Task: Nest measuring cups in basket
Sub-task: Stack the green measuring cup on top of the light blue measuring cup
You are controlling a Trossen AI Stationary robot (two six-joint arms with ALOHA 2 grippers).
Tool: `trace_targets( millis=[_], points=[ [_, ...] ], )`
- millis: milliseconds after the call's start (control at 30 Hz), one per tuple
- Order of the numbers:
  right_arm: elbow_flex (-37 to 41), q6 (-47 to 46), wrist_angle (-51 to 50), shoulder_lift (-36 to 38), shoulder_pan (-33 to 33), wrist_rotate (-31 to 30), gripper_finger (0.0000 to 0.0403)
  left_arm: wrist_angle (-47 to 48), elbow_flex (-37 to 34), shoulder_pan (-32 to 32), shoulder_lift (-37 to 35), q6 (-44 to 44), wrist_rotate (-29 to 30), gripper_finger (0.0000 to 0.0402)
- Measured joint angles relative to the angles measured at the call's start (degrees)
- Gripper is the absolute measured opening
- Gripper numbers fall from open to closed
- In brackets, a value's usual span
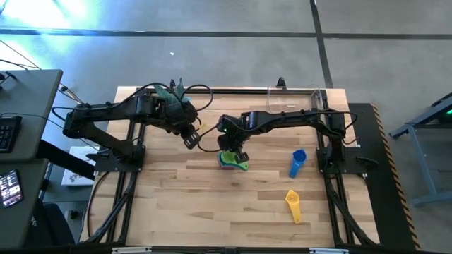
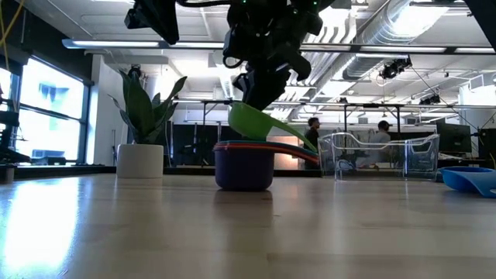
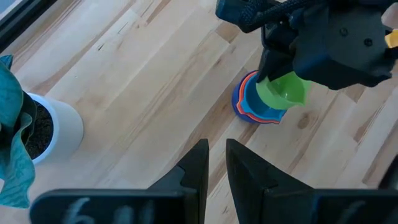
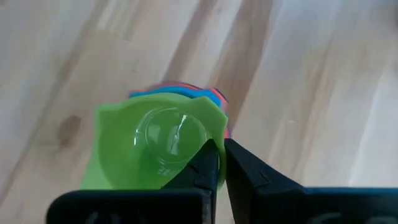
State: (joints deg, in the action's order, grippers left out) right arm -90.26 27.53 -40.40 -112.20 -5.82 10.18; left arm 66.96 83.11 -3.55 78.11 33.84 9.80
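- Right gripper (image 4: 219,163) pinched shut on the rim of the green measuring cup (image 4: 152,146), cup tilted.
- Directly below it: nested stack (image 2: 244,164), purple cup outermost, red, blue and orange rims showing.
- Risk: a tilted drop would let green sit cocked on the stack or slide off.
- Risk: pushing down off-centre could tip or shove the stack.
- Further out: loose blue cup (image 1: 298,161) and yellow cup (image 1: 294,204), both beside the gripper on the table.
- Clear basket (image 1: 296,98) behind the gripper at the table's far edge, nothing visible in it.
- Left gripper (image 3: 216,163) waits just beside, fingers slightly apart, nothing held.

Two matte-black jointed arms (image 1: 106,120) trailing black cables (image 1: 205,95).
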Motion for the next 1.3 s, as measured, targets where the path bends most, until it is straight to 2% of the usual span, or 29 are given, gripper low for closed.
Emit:
trace_targets(
  millis=[367,633,767,933,1100,1300],
  points=[
    [0.0,0.1,0.4,0.0,0.0,-0.5,0.0071,0.0,0.0,0.0,0.0,-0.1,0.0,0.0046],
    [0.0,-2.5,0.1,0.4,0.0,-1.4,0.0075,0.0,0.0,0.0,0.0,-0.4,0.0,0.0046],
    [0.0,-10.4,-2.3,2.4,0.1,-1.4,0.0075,0.0,0.0,0.0,0.0,-0.3,0.0,0.0046],
    [0.0,-25.6,-6.7,5.0,1.2,-0.8,0.0075,0.0,0.0,0.0,0.0,-3.4,1.4,0.0046],
    [0.0,-41.4,-9.3,5.3,3.5,3.5,0.0075,0.0,0.0,-0.2,0.0,-8.7,2.4,0.0046],
    [0.0,-58.7,-9.9,5.3,7.5,3.4,0.0075,0.1,0.0,-0.2,0.0,-16.4,2.4,0.0046]
  ],
)
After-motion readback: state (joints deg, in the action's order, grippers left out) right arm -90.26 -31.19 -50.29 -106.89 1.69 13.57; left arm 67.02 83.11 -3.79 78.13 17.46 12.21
